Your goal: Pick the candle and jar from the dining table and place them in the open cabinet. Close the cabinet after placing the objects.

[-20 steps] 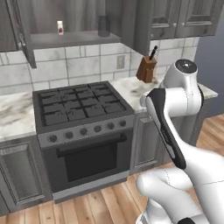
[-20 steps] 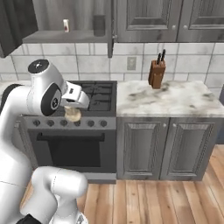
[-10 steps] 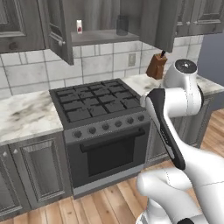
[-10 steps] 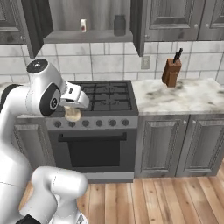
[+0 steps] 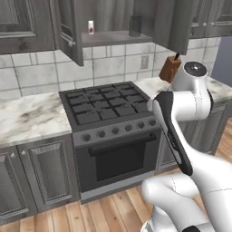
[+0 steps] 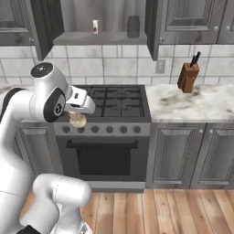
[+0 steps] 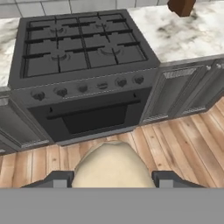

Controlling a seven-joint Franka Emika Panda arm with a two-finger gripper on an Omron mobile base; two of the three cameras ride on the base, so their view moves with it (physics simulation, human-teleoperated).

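The beige-cream candle (image 6: pixel 77 120) (image 7: pixel 111 165) sits between my fingers (image 7: pixel 57 178), and my gripper (image 6: pixel 78 119) (image 7: pixel 111 177) is shut on it, held in the air before the front of the stove. Above the stove the dark grey cabinet (image 5: pixel 108 39) (image 6: pixel 98 39) stands with both doors swung open. The grey glass jar (image 5: pixel 134 26) (image 6: pixel 133 26) stands upright on the right part of its shelf.
A small white carton (image 5: pixel 91 27) (image 6: pixel 95 26) stands on the shelf left of the jar. The black gas stove (image 5: pixel 102 104) (image 6: pixel 114 100) (image 7: pixel 83 48) is below, with marble counters on both sides. A knife block (image 5: pixel 170 69) (image 6: pixel 188 77) sits on the right counter.
The whole picture has slid right in both base views, so the base has moved; stove and open cabinet now sit nearer the middle. The candle stays in my gripper.
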